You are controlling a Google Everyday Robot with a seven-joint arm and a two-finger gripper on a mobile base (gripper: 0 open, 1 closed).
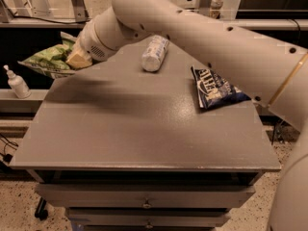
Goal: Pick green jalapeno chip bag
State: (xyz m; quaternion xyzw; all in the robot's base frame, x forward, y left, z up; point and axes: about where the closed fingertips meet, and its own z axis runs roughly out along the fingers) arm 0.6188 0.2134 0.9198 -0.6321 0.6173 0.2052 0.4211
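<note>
The arm [202, 30] sweeps in from the right, a big pale limb stretched across the back of the table [144, 129] and reaching all the way to the far-left corner. At its tip sits the gripper [73, 61], tan fingers [81, 59] pinched together on the near end of the green bag [45, 59]. That's a firm clamp on the crinkly edge.

The green bag juts out to the left of the gripper, lying roughly level, most of it past the table's left edge with dark shelving behind it. Its lower edge comes close to the table corner. Whether it brushes the surface there, I cannot tell.

Back on the table, a white bottle [155, 53] lies on its side near the far edge, just beneath the arm. To the right, a blue bag [216, 88] lies flat with white lettering showing, its far end tucked under the arm. The two are well apart from each other and from the green bag.

Off to the left, a small pump bottle [17, 83] stands upright on a low ledge beside the table, below the green bag. Drawers [144, 196] run along the table's front.
</note>
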